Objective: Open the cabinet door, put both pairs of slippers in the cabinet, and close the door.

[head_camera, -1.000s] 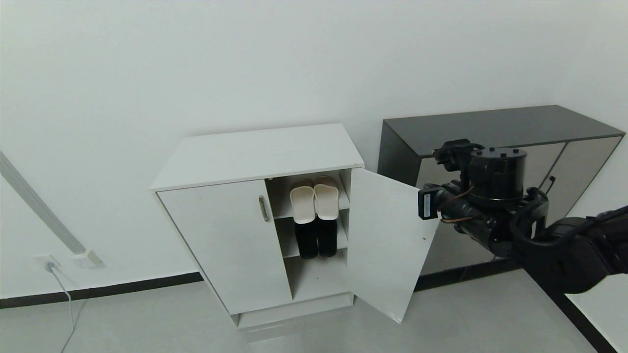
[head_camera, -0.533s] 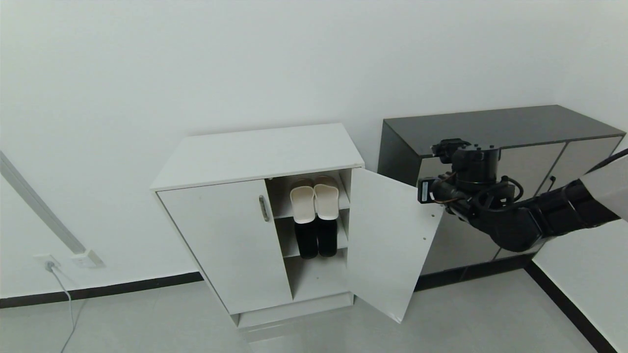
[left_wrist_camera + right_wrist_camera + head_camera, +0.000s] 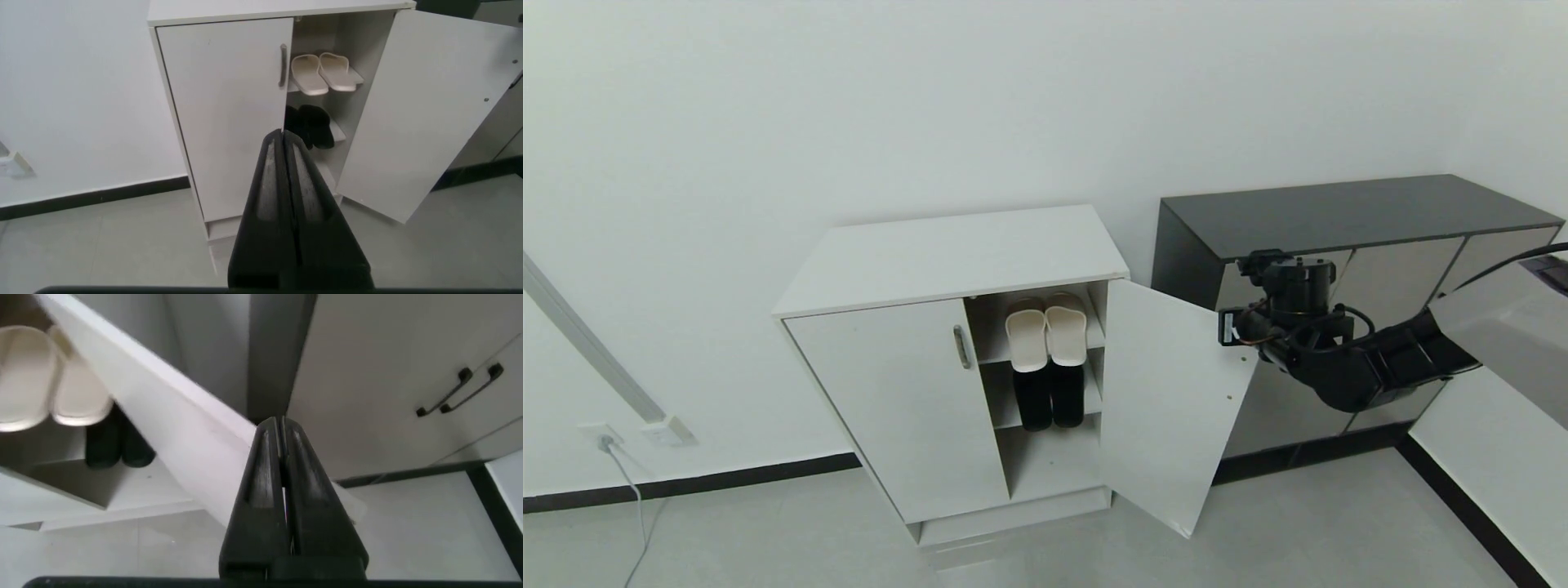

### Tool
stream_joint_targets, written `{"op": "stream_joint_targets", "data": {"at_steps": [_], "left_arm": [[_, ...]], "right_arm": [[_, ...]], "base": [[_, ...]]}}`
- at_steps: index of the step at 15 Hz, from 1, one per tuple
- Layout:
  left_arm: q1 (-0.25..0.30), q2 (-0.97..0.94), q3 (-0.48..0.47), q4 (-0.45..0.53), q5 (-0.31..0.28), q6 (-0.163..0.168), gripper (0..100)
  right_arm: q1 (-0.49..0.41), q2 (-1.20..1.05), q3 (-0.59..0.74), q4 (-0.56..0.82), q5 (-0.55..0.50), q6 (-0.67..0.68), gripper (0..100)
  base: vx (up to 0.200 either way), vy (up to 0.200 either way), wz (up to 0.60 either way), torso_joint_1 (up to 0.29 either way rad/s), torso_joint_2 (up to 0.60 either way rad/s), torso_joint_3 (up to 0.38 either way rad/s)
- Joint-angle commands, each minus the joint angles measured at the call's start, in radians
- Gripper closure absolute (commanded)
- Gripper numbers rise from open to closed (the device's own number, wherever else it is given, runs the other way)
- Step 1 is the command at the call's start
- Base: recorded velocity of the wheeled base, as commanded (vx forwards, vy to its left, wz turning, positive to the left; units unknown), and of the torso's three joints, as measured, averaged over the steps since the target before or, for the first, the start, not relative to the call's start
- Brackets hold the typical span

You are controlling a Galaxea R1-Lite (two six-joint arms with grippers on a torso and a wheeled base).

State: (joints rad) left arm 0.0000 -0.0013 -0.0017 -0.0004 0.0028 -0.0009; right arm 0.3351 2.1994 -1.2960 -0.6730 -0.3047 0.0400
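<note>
Right claw (image 3: 282,425) has its fingers pressed together on nothing in the right wrist view, tips at the outer face of the open door (image 3: 188,433); whether they touch it I cannot tell. Beyond the door, left of the claw, the white slippers (image 3: 49,384) lie on a shelf with the black slippers (image 3: 118,441) on the shelf below. From the head view, both pairs sit inside the cabinet (image 3: 947,257), its right door swung out toward the near side, and the right arm reaches in from the right, between that door and the grey sideboard (image 3: 1339,208). Loading looks done, so closing the door is the step in hand; the next move likely calls for a leftward push on the door's outer face, following its hinge arc. Left claw (image 3: 283,139), in the left wrist view, is likewise closed and empty, well apart on the cabinet's near side.
</note>
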Motion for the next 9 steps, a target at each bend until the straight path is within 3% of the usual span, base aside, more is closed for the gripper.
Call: {"op": "stream_joint_targets", "data": {"at_steps": [1,9], "left_arm": [[0.0,0.001,0.0,0.0,0.0,-0.001,100],[0.0,0.001,0.0,0.0,0.0,-0.001,100]], "right_arm": [[-0.008,0.025,-0.014,-0.002,-0.001,0.0,100],[-0.015,0.039,-0.032,0.009,-0.002,0.0,100]], "base": [[0.0,0.0,0.0,0.0,0.0,0.0],[0.0,0.0,0.0,0.0,0.0,0.0]]}}
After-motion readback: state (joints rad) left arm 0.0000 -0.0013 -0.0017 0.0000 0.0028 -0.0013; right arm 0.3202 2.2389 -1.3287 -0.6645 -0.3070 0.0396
